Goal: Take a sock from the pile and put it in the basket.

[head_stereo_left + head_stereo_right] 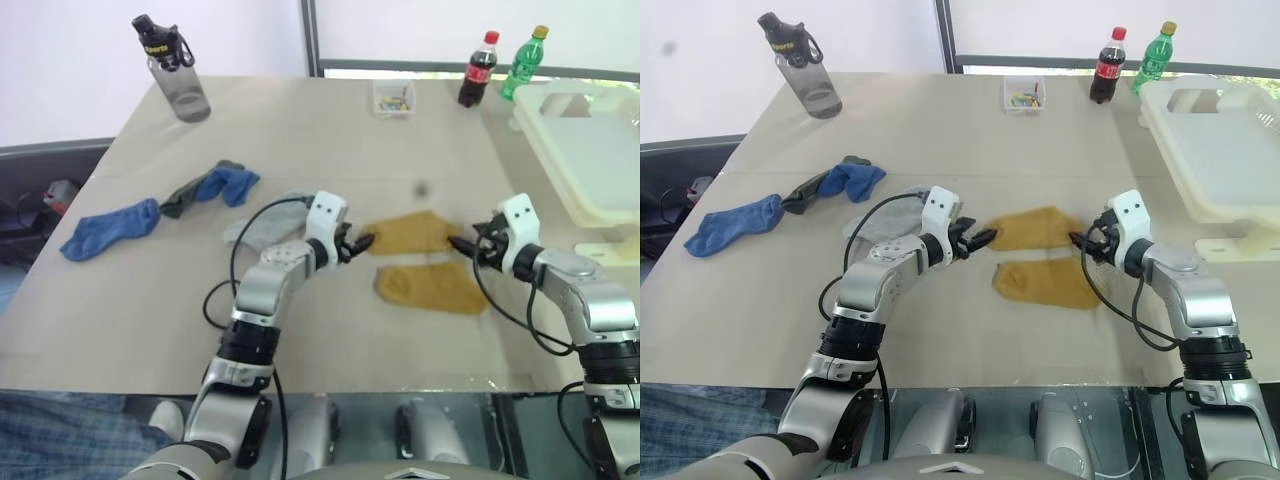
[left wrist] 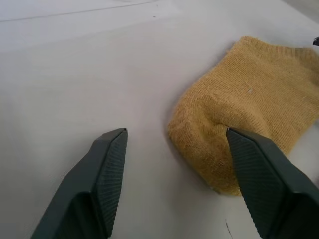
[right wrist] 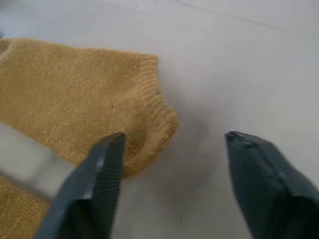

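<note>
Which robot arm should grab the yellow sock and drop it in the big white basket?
Probably the right gripper: it's open at the far yellow sock, and the basket sits on its side.

Little can be read here. The dark-lidded water bottle [image 1: 172,70] at the far left of the worktop [image 1: 300,150] carries a yellow word on the band under its cap; it looks like "Sports", though the letters are too small to be sure. The cola bottle [image 1: 478,70] has a red label with white script that cannot be made out, and the green bottle [image 1: 524,62] beside it shows a label whose print is illegible. No other text, number or sign can be read.
</note>
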